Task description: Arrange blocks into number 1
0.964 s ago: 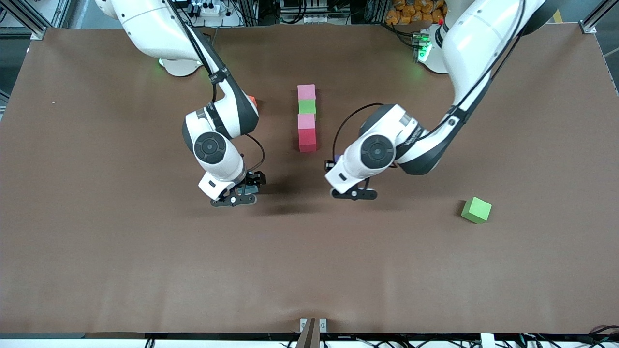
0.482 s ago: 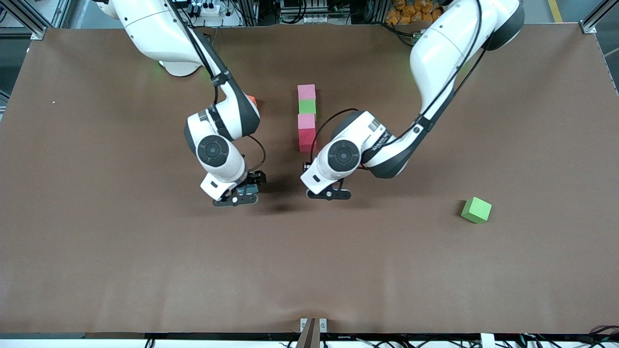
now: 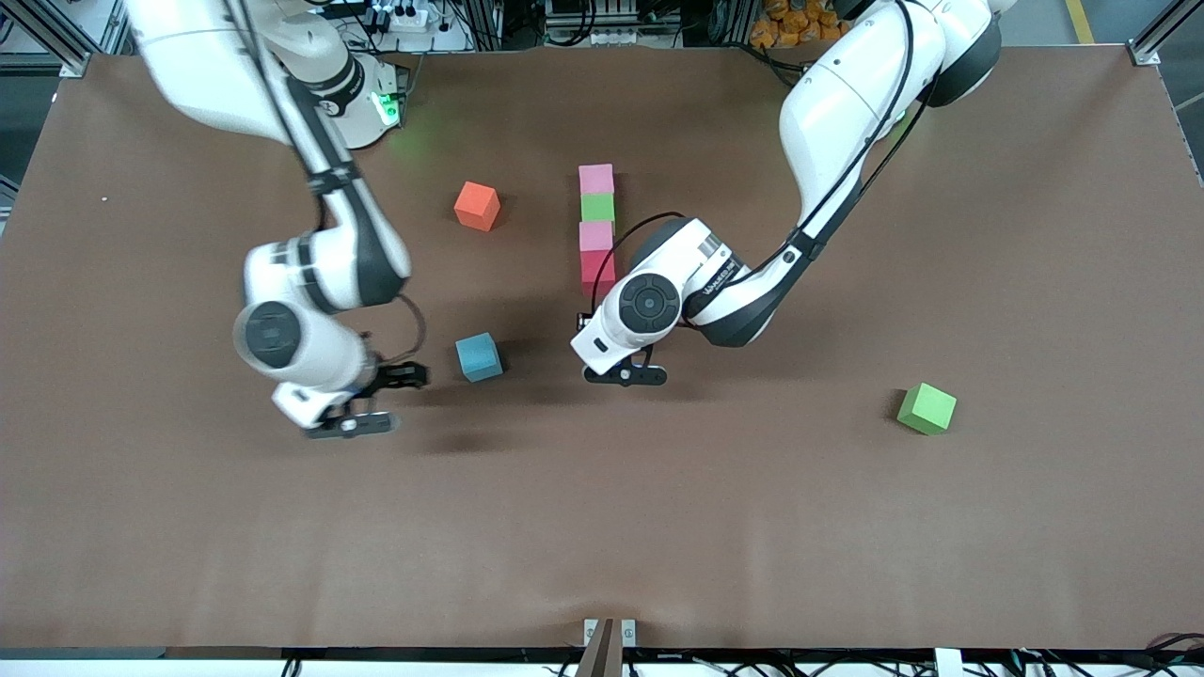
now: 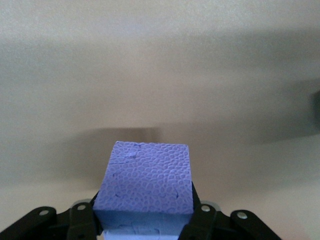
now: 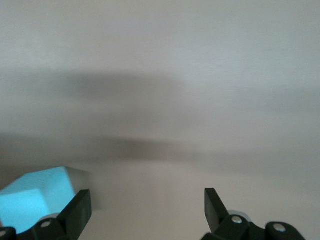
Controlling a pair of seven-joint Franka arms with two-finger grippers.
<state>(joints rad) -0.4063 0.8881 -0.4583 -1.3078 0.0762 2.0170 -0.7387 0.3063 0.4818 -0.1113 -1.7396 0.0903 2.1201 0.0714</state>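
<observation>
Left gripper [image 4: 142,227] pinching purple foam cube [image 4: 145,185] over table; next: seat below red foam cube [image 3: 596,274]. Right gripper [image 5: 145,210] spread, idle.

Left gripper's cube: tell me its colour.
Purple. The cube held by the left gripper shows best in the left wrist view.

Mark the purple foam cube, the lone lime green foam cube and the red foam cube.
Purple foam cube [image 4: 145,182]: left wrist view, middle of its pebbled face, between the left hand's fingers.
Lone lime green foam cube [image 3: 926,408]: front view, top face.
Red foam cube [image 3: 596,270]: front view, visible top face.
</observation>
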